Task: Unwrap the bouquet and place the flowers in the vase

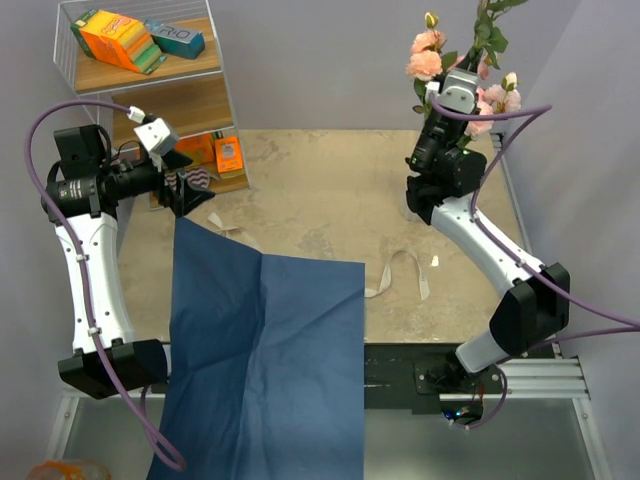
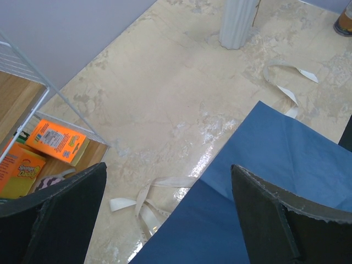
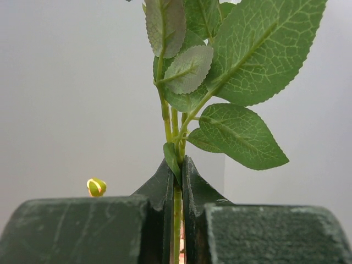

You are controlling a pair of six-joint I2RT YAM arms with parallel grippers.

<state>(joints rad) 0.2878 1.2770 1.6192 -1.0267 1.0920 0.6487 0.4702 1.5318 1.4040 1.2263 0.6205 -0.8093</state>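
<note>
My right gripper (image 3: 177,165) is shut on the thin green stems of the flowers (image 3: 231,60), whose broad leaves fan out above the fingers; a small bud (image 3: 96,187) shows to the left. From above, the pink roses (image 1: 428,55) stand high at the back right, above the right gripper (image 1: 455,85). Only the ribbed lower body of the white vase (image 2: 237,25) shows, at the top of the left wrist view; in the top view the right arm hides it. The blue paper (image 1: 265,340) lies spread flat. My left gripper (image 1: 188,195) hangs open over its far left corner (image 2: 258,181), holding nothing.
Cream ribbon pieces lie loose on the table (image 1: 400,275) and by the paper's corner (image 2: 159,184). A wire shelf rack (image 1: 150,60) with orange boxes (image 2: 58,142) stands at the back left, close to the left gripper. A can (image 2: 344,22) stands to the right of the vase in the left wrist view.
</note>
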